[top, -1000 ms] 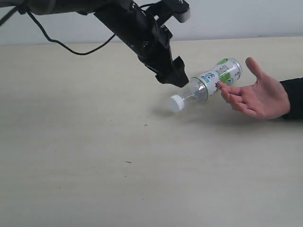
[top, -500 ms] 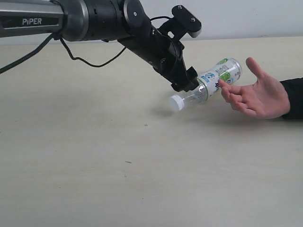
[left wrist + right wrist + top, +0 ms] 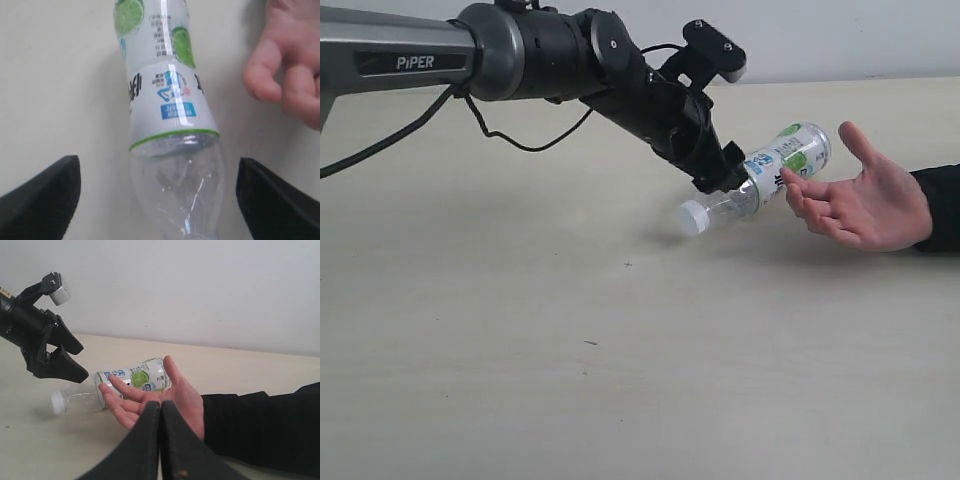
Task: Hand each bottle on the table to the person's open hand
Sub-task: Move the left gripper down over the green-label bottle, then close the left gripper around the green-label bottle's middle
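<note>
A clear bottle [image 3: 775,168] with a white cap [image 3: 692,216] and a green-blue lime label lies on the table [image 3: 520,350]. Its base lies behind the person's open hand [image 3: 865,200]. My left gripper [image 3: 725,180] is open, and its jaws straddle the clear shoulder of the bottle [image 3: 165,100] with a gap on each side. In the left wrist view the left gripper [image 3: 159,200] shows both dark fingertips [image 3: 45,195], with the hand [image 3: 290,65] beside the label. My right gripper [image 3: 160,407] is shut and empty, in front of the hand [image 3: 182,395].
The person's black sleeve [image 3: 942,205] lies at the table's right edge. A black cable [image 3: 510,135] hangs from the left arm above the tabletop. A pale wall [image 3: 200,285] stands behind the table.
My left arm has reached down and to the right, bringing its open jaws around the bottle's shoulder. The bottle and the hand have stayed where they were.
</note>
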Motion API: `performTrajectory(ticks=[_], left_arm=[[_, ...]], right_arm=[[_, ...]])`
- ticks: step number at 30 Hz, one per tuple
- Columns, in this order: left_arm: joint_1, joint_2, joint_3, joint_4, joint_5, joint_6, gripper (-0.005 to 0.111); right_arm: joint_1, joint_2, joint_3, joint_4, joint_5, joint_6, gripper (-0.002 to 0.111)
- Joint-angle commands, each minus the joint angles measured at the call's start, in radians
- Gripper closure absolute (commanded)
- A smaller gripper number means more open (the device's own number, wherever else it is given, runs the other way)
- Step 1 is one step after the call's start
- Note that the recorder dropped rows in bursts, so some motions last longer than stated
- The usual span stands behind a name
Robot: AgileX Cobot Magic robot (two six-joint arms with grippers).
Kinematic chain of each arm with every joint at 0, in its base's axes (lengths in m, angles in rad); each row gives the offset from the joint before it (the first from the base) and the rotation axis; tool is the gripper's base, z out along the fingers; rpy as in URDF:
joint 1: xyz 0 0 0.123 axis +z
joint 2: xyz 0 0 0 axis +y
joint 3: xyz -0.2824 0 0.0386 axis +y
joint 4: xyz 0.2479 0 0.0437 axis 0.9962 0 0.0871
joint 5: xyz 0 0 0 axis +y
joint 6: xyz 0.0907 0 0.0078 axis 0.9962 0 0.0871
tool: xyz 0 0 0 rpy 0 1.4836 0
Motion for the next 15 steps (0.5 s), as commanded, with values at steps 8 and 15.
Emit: performTrajectory(ticks=[8,15], left_arm=[[-0.035,0.099,-0.110,-0.036,0.030,-0.013,0.026],[-0.059,0.162,-0.166,-0.033,0.023,-0.017,0.026]], right_arm=[[-0.001,-0.003,0.001,0.000,-0.005,0.001,0.108],[-0.001,-0.003,0.001,0.000,-0.005,0.001,0.108]])
